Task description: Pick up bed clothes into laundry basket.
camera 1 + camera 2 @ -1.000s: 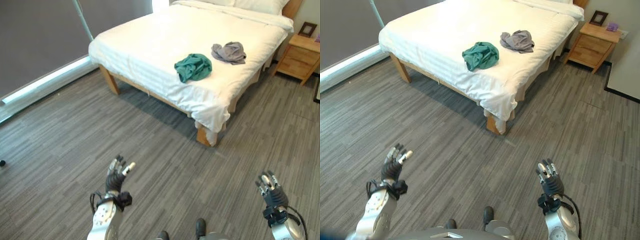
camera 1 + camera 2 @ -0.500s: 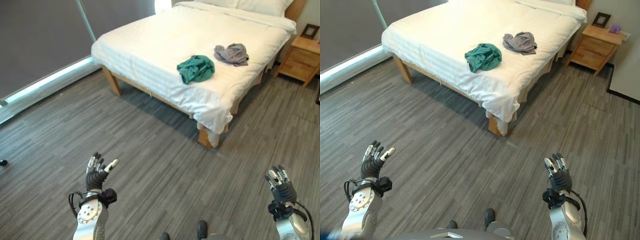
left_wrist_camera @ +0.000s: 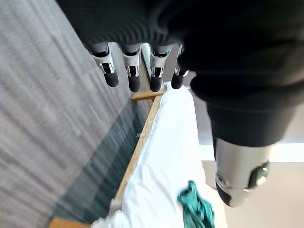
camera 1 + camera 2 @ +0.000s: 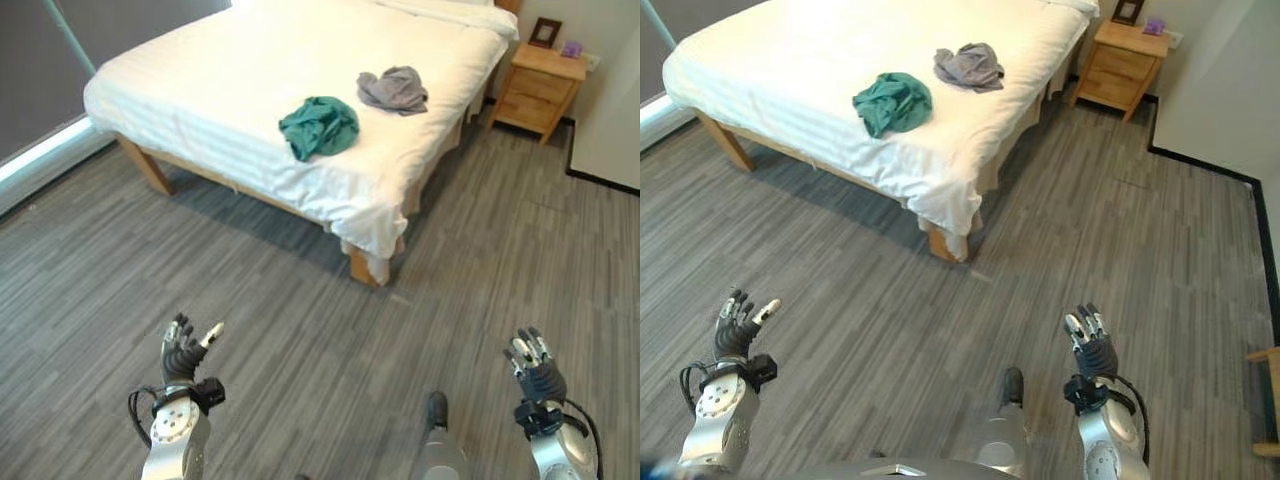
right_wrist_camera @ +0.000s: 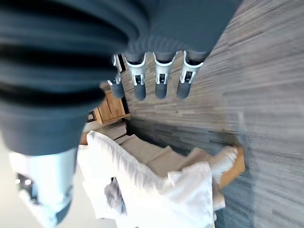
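Observation:
A crumpled green garment (image 4: 318,126) lies on the white bed (image 4: 200,90) near its foot corner. A grey garment (image 4: 394,90) lies a little farther up the bed, toward the nightstand side. My left hand (image 4: 184,352) is raised low over the floor, fingers straight and holding nothing. My right hand (image 4: 536,372) is up on the other side, fingers straight too, well short of the bed. In the left wrist view the green garment (image 3: 197,210) shows past the fingers (image 3: 134,76). In the right wrist view the grey garment (image 5: 114,195) shows on the bed.
A wooden nightstand (image 4: 540,88) stands beside the bed's far side, with a small frame on top. Grey plank floor (image 4: 300,300) stretches between me and the bed. A wall corner (image 4: 1210,90) rises at the right. The bed's wooden leg (image 4: 362,265) stands at the near corner.
The camera has swung right, so the bed sits farther left in view and the wall corner appears. Both hands stay raised and open, the left one slightly lower.

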Motion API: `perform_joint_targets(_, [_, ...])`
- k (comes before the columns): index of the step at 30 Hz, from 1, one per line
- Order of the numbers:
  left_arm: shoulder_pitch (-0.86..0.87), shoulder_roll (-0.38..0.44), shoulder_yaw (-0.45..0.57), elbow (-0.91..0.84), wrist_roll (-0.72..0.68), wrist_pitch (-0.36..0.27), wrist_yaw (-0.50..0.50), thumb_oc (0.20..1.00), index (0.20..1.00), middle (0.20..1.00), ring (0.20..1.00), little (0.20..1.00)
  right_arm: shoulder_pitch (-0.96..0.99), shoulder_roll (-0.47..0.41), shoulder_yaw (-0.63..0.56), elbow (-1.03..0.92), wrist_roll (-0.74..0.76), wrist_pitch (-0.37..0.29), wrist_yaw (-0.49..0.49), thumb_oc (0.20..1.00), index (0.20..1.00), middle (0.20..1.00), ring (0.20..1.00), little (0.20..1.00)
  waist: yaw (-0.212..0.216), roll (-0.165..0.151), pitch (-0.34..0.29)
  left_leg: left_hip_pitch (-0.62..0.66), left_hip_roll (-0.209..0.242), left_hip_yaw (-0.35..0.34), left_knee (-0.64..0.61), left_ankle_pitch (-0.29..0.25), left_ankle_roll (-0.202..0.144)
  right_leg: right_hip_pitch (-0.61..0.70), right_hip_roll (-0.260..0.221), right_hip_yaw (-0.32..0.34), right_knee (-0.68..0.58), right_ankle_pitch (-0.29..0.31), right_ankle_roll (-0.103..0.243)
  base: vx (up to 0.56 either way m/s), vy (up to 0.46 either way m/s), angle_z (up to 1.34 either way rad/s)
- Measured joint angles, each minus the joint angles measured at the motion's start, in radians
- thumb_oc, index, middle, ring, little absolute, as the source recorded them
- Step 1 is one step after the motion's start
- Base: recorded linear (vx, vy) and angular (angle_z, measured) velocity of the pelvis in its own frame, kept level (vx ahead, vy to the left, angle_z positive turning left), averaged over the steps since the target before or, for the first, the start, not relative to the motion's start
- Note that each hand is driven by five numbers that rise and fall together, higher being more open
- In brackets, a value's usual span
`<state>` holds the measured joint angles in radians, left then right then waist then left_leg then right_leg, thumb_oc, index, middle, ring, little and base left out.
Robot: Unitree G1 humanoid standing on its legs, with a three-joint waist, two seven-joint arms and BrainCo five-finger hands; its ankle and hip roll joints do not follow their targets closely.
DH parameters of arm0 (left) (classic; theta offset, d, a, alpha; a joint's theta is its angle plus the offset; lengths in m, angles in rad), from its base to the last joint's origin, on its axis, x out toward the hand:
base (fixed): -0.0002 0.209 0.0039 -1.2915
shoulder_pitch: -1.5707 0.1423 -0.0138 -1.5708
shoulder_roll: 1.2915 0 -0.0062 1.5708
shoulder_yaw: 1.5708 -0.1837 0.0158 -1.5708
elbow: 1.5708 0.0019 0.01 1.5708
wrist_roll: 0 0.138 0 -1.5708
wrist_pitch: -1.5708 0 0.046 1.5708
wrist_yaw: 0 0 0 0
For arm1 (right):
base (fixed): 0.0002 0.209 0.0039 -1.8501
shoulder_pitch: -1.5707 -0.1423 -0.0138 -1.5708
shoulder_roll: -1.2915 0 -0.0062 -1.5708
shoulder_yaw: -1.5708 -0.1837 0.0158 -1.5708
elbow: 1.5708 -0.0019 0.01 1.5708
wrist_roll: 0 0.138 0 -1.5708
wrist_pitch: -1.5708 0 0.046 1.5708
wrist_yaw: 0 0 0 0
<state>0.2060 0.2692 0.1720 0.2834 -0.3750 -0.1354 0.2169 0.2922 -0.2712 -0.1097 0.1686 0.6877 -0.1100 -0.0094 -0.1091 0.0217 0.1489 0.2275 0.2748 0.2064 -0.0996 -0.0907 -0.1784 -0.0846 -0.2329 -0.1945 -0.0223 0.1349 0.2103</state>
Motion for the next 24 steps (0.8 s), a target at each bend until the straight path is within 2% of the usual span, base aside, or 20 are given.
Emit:
perform_joint_targets(1, [0.013, -0.021, -0.032, 0.008, -0.002, 0.008, 0.001, 1.0, 1.0, 1.0, 1.0, 1.0, -0.003, -0.031, -0.007, -0.005, -0.001, -0.002, 0.003, 1.0, 1.0, 1.0, 1.0, 1.0, -0.005, 0.03, -0.001, -0.003, 0.027, 0.007, 0.021, 0.038, 0.004, -0.013, 0.034, -0.023, 0.053, -0.032, -0.047, 0.34, -0.496, 0.27])
perform_joint_targets(2, [0.038, -0.036, -0.043, 0.01, -0.002, 0.011, -0.007, 1.0, 1.0, 1.0, 1.0, 1.0, -0.036, -0.058, -0.005, 0.007, -0.001, 0.002, 0.009, 1.0, 1.0, 1.0, 1.0, 1.0, 0.004, 0.047, 0.006, -0.032, 0.038, -0.006, 0.051, 0.097, 0.014, -0.031, 0.043, -0.03, 0.121, -0.093, -0.037, 0.31, -0.56, 0.39])
perform_joint_targets(3, [0.037, -0.044, -0.042, 0.028, -0.005, 0.009, -0.007, 1.0, 1.0, 1.0, 1.0, 1.0, -0.064, -0.079, -0.005, 0.018, -0.001, 0.014, 0.012, 1.0, 1.0, 1.0, 1.0, 1.0, 0.008, 0.03, 0.012, -0.059, 0.04, -0.053, 0.099, 0.159, 0.01, -0.06, 0.029, -0.03, 0.219, -0.163, -0.045, 0.23, -0.516, 0.39])
perform_joint_targets(4, [0.043, -0.051, -0.036, 0.025, -0.013, 0.01, -0.006, 1.0, 1.0, 1.0, 1.0, 1.0, -0.081, -0.1, -0.002, 0.01, -0.001, 0.016, 0.014, 1.0, 1.0, 1.0, 1.0, 1.0, 0.021, 0.014, 0.008, -0.092, 0.053, -0.086, 0.162, 0.198, 0.018, -0.07, 0.031, -0.036, 0.27, -0.212, -0.083, 0.28, -0.645, 0.28])
perform_joint_targets(6, [0.048, -0.054, -0.005, 0.025, -0.054, 0.011, 0.004, 1.0, 1.0, 1.0, 1.0, 1.0, -0.146, -0.094, -0.001, 0.008, 0.024, 0.011, 0.012, 1.0, 1.0, 1.0, 1.0, 1.0, 0.045, -0.01, 0.01, -0.159, 0.093, -0.16, 0.279, 0.303, 0.022, -0.063, 0.077, -0.058, 0.293, -0.262, -0.142, 0.26, -0.614, 0.07])
perform_joint_targets(8, [0.013, -0.037, 0.007, 0.023, -0.09, 0.012, 0.001, 1.0, 1.0, 1.0, 1.0, 1.0, -0.168, -0.071, -0.003, -0.009, 0.038, -0.004, 0.015, 1.0, 1.0, 1.0, 1.0, 1.0, 0.086, -0.056, 0.013, -0.293, 0.131, -0.176, 0.443, 0.508, 0.123, -0.029, 0.126, -0.073, 0.248, -0.271, -0.226, 0.25, -0.433, 0.06])
perform_joint_targets(9, [0.009, -0.023, 0.007, 0.01, -0.092, 0.013, -0.003, 1.0, 1.0, 1.0, 1.0, 1.0, -0.173, -0.065, 0.002, -0.004, 0.037, -0.004, 0.013, 1.0, 1.0, 1.0, 1.0, 1.0, 0.108, -0.101, 0.021, -0.36, 0.139, -0.164, 0.558, 0.546, 0.122, 0.02, 0.134, -0.085, 0.208, -0.254, -0.255, 0.18, -0.25, 0.2])
perform_joint_targets(10, [0.011, -0.022, -0.012, 0.006, -0.096, 0.016, -0.006, 1.0, 1.0, 1.0, 1.0, 1.0, -0.164, -0.069, -0.002, -0.003, 0.037, -0.013, -0.004, 1.0, 1.0, 1.0, 1.0, 1.0, 0.113, -0.132, 0.021, -0.409, 0.105, -0.067, 0.644, 0.471, 0.056, 0.115, 0.149, -0.113, 0.14, -0.26, -0.283, 0.35, -0.31, 0.16])
perform_joint_targets(11, [-0.001, -0.024, -0.042, -0.008, -0.098, 0.014, -0.009, 1.0, 1.0, 1.0, 1.0, 1.0, -0.147, -0.076, -0.025, 0.003, 0.038, -0.021, -0.009, 1.0, 1.0, 1.0, 1.0, 1.0, 0.101, -0.117, 0.021, -0.43, 0.086, 0.001, 0.67, 0.459, 0.043, 0.139, 0.172, -0.131, 0.128, -0.263, -0.288, 0.33, -0.212, 0.05])
perform_joint_targets(12, [-0.01, -0.013, -0.055, -0.016, -0.112, 0.015, -0.02, 1.0, 1.0, 1.0, 1.0, 1.0, -0.135, -0.06, -0.029, -0.002, 0.055, -0.025, -0.015, 1.0, 1.0, 1.0, 1.0, 1.0, 0.109, -0.113, 0.018, -0.461, 0.064, 0.036, 0.695, 0.41, 0.02, 0.167, 0.185, -0.13, 0.104, -0.284, -0.316, 0.51, -0.256, 0.41])
perform_joint_targets(13, [-0.056, -0.012, -0.1, -0.015, -0.113, 0.016, -0.036, 1.0, 1.0, 1.0, 1.0, 1.0, -0.067, -0.05, -0.091, -0.003, 0.079, -0.013, -0.017, 1.0, 1.0, 1.0, 1.0, 1.0, 0.114, -0.11, 0.024, -0.505, 0.022, 0.067, 0.646, 0.267, 0.011, 0.213, 0.202, -0.14, 0.028, -0.289, -0.322, 0.38, -0.074, 0.17])
perform_joint_targets(14, [-0.049, -0.025, -0.108, -0.038, -0.113, 0.015, -0.046, 1.0, 1.0, 1.0, 1.0, 1.0, -0.075, -0.048, -0.118, 0.008, 0.085, -0.004, -0.035, 1.0, 1.0, 1.0, 1.0, 1.0, 0.133, -0.098, 0.038, -0.528, -0.041, 0.083, 0.517, 0.205, 0.042, 0.226, 0.214, -0.122, 0.007, -0.284, -0.311, 0.5, -0.075, -0.01])
perform_joint_targets(16, [-0.047, -0.035, -0.065, -0.02, -0.113, 0.018, -0.043, 1.0, 1.0, 1.0, 1.0, 1.0, -0.118, -0.052, -0.078, 0.012, 0.1, -0.003, -0.035, 1.0, 1.0, 1.0, 1.0, 1.0, 0.143, -0.044, 0.061, -0.574, -0.203, 0.024, 0.187, 0.203, 0.05, 0.301, 0.254, -0.104, -0.05, -0.306, -0.274, 0.56, -0.057, -0.56])
perform_joint_targets(17, [-0.041, -0.032, -0.052, -0.014, -0.111, 0.018, -0.043, 1.0, 1.0, 1.0, 1.0, 1.0, -0.127, -0.051, -0.04, 0.025, 0.101, -0.003, -0.033, 1.0, 1.0, 1.0, 1.0, 1.0, 0.152, -0.028, 0.057, -0.579, -0.25, 0.033, 0.096, 0.202, 0.049, 0.344, 0.275, -0.103, -0.075, -0.333, -0.244, 0.49, -0.031, -0.3])
perform_joint_targets(18, [-0.043, -0.031, -0.044, -0.012, -0.111, 0.017, -0.042, 1.0, 1.0, 1.0, 1.0, 1.0, -0.128, -0.05, -0.022, 0.029, 0.101, -0.003, -0.03, 1.0, 1.0, 1.0, 1.0, 1.0, 0.157, -0.027, 0.058, -0.584, -0.261, 0.046, 0.085, 0.201, 0.048, 0.362, 0.281, -0.103, -0.079, -0.348, -0.244, 0.36, 0.014, -0.43])
perform_joint_targets(19, [-0.049, -0.028, -0.009, -0.012, -0.109, 0.017, -0.033, 1.0, 1.0, 1.0, 1.0, 1.0, -0.104, -0.044, 0.051, 0.034, 0.101, 0.013, -0.009, 1.0, 1.0, 1.0, 1.0, 1.0, 0.171, -0.046, 0.047, -0.602, -0.298, 0.174, 0.165, 0.212, 0.075, 0.431, 0.294, -0.102, -0.074, -0.402, -0.226, 0.68, 0.145, -0.57])
perform_joint_targets(20, [-0.041, -0.029, -0.003, -0.015, -0.108, 0.017, -0.027, 1.0, 1.0, 1.0, 1.0, 1.0, -0.094, -0.045, 0.056, 0.031, 0.099, 0.016, -0.003, 1.0, 1.0, 1.0, 1.0, 1.0, 0.166, -0.054, 0.031, -0.551, -0.301, 0.27, 0.251, 0.188, 0.222, 0.465, 0.302, -0.065, -0.034, -0.417, -0.199, 0.79, 0.253, -0.57])
perform_joint_targets(21, [-0.042, -0.013, 0.007, -0.011, -0.103, 0.018, -0.026, 1.0, 1.0, 1.0, 1.0, 1.0, -0.104, -0.006, 0.047, 0.043, 0.099, 0.017, -0.006, 1.0, 1.0, 1.0, 1.0, 1.0, 0.134, -0.101, -0.002, -0.465, -0.328, 0.269, 0.227, 0.087, 0.4, 0.493, 0.279, -0.014, 0.044, -0.43, -0.171, 0.8, 0.32, -0.5])
perform_joint_targets(23, [-0.09, 0.011, -0.038, -0.015, -0.088, 0.02, -0.026, 1.0, 1.0, 1.0, 1.0, 1.0, -0.114, 0.014, 0.032, 0.04, 0.099, 0.012, -0.007, 1.0, 1.0, 1.0, 1.0, 1.0, 0.137, -0.119, -0.008, -0.388, -0.329, 0.228, 0.151, 0.083, 0.412, 0.406, 0.251, -0.023, 0.268, -0.44, -0.117, 0.34, 0.221, -0.33])
perform_joint_targets(24, [-0.116, 0.016, -0.052, -0.016, -0.083, 0.021, -0.026, 1.0, 1.0, 1.0, 1.0, 1.0, -0.116, 0.014, 0.029, 0.026, 0.098, 0.004, -0.009, 1.0, 1.0, 1.0, 1.0, 1.0, 0.134, -0.118, -0.01, -0.333, -0.332, 0.223, 0.104, 0.081, 0.412, 0.339, 0.206, -0.032, 0.426, -0.432, -0.1, 0.31, 0.249, -0.21])
